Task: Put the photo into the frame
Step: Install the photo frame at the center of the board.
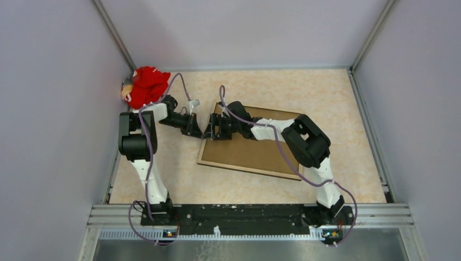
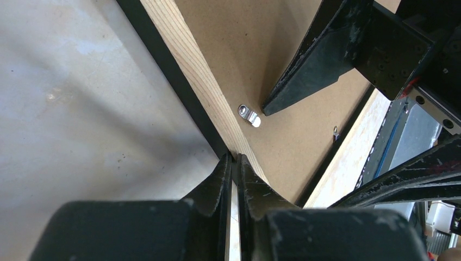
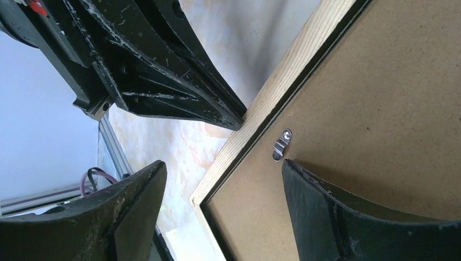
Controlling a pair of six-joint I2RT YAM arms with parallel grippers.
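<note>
The frame is lying face down on the table, a little right of the middle. Its tan wooden back is facing up and the brown backing board is sitting inside it.

Both arms are reaching in to the frame's left rail, and their tools are meeting there almost nose to nose. The left gripper is coming at the rail from the table side. Its two fingers are drawn almost together, leaving only a sliver of a gap, and their tips are pressing against the outer edge of the wood. (Whether anything thin is pinched in that sliver, I cannot tell from here.)

The right gripper is hanging over the same rail with its jaws spread wide and nothing between them. One finger is hovering over the bare table outside the frame and the other over the backing board. A small silver turn clip is sitting on the board just inside the rail, close to that inner finger.

A red bundle of cloth is lying in the far left corner, against the wall.
</note>
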